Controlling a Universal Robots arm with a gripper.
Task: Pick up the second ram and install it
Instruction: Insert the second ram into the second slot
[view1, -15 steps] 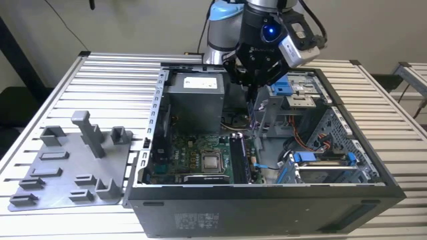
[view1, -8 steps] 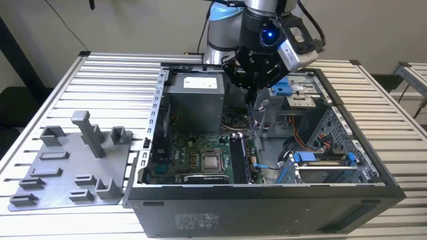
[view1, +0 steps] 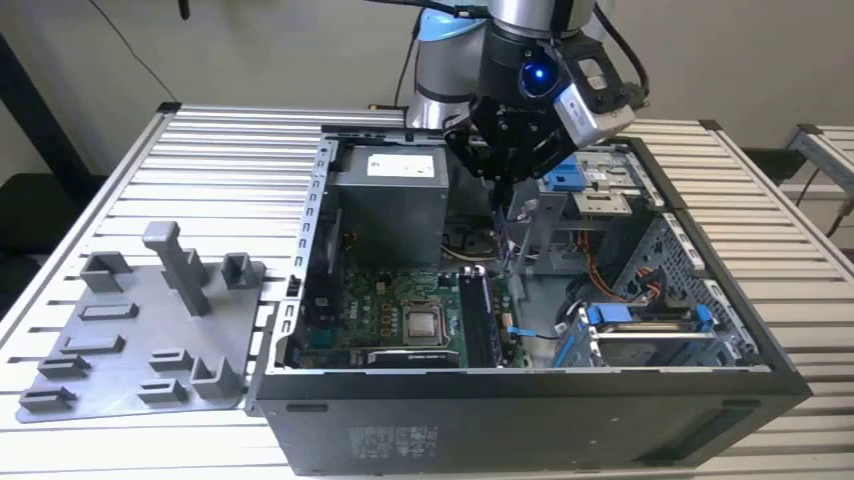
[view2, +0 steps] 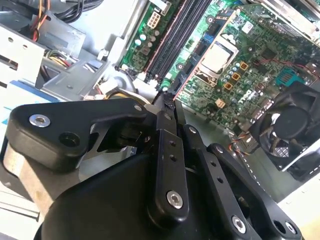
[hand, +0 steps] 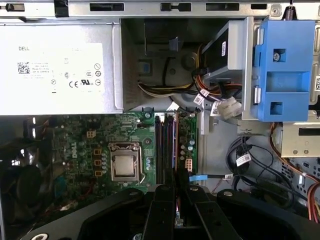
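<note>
Above the slots (view1: 481, 320) at the processor's (view1: 424, 323) three o'clock in the exterior view, the pincer (view1: 499, 182) clenches the second ram (hand: 177, 210); any tilt could jam it.

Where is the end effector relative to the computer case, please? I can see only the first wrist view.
Observer: In the exterior view the end effector hangs over the open case, near the power supply.
Operator: Thank you. Is anything lying outside the case?
Observer: Yes, a grey fixture plate with blocks and posts lies at the exterior view's left of the case.
Operator: And what sits past the processor?
Observer: In the second wrist view, a black fan sits beside the motherboard.
</note>
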